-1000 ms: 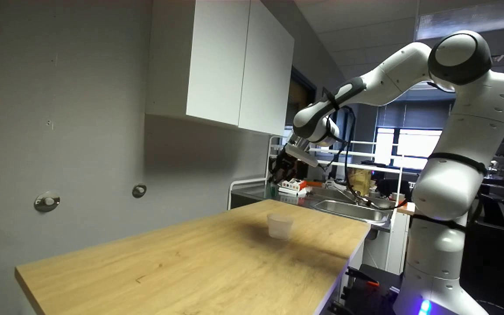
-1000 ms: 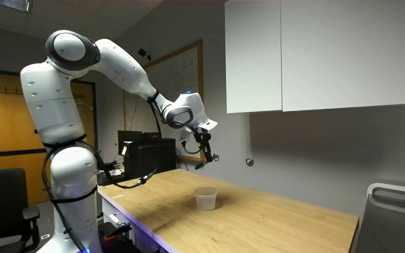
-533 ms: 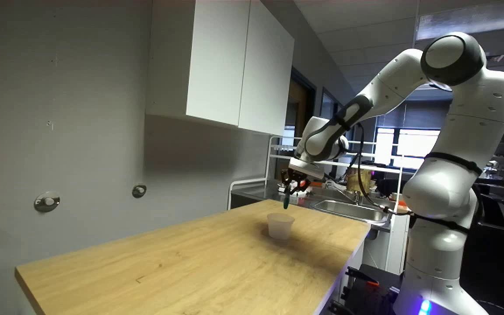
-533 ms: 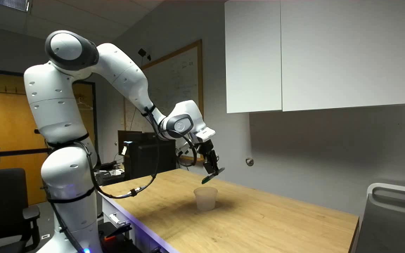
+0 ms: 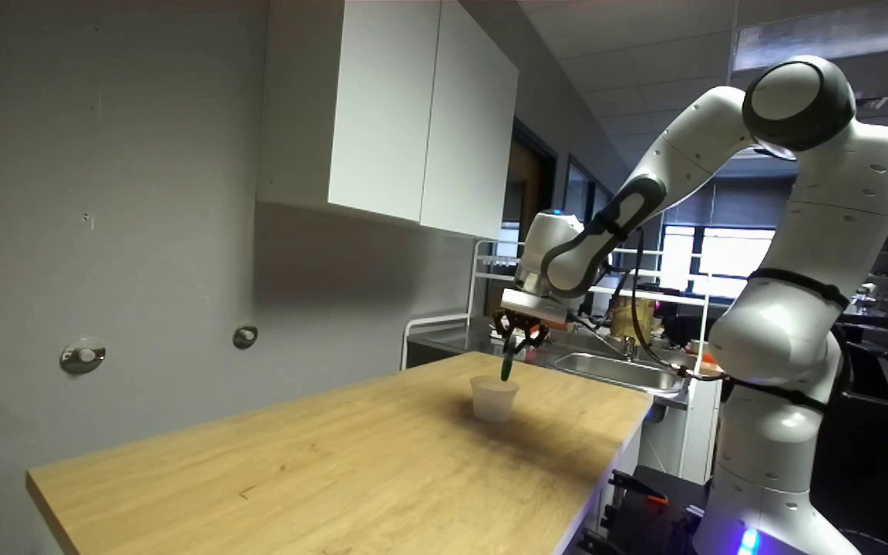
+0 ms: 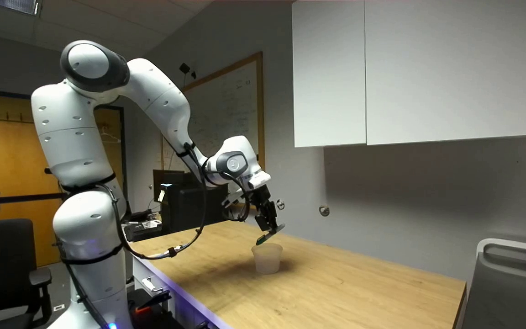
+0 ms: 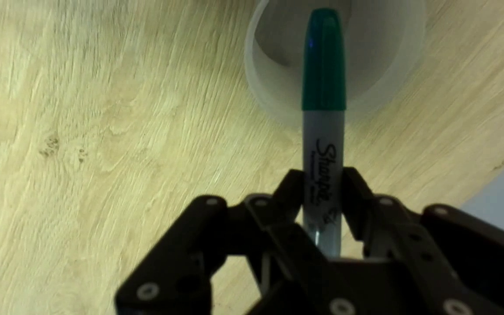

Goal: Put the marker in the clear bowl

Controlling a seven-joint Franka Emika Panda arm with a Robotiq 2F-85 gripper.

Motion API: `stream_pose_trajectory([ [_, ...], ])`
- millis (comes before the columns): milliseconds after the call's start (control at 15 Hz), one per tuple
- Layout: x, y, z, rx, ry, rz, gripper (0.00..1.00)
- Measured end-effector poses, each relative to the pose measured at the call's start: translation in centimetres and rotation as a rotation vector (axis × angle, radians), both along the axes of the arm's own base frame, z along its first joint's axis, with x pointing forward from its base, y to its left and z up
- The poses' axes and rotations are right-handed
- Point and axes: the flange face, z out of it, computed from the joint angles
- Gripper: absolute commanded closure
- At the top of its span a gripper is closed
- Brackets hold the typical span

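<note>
Arches high at the elbow [image 6: 90,64], holds the gripper [image 7: 323,192] slanted down over the counter [image 6: 359,285] and pinches the tilted marker [image 7: 323,131] just above the clear bowl [image 6: 267,261].

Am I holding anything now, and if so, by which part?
Yes: the slim grey marker with the green cap. The black two-fingered gripper pinches it by the grey barrel, at the printed lettering, clear of the cap.

From the middle of an exterior view, a white cupboard [image 6: 423,71] hangs at two o'clock, a whiteboard [image 6: 226,105] at eleven, an orange door [image 6: 2,160] stands at nine and a black chair [image 6: 2,267] at eight.
</note>
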Motion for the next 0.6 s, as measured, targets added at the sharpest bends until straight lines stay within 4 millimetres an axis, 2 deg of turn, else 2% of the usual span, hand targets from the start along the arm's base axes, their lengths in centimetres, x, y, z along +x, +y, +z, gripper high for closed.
stream_pose_trajectory([
  [400, 0.2, 2.0, -0.4, -0.009, 0.038, -0.003, 0.03],
  [600, 0.3, 2.8, -0.5, -0.001, 0.048, 0.006, 0.00],
])
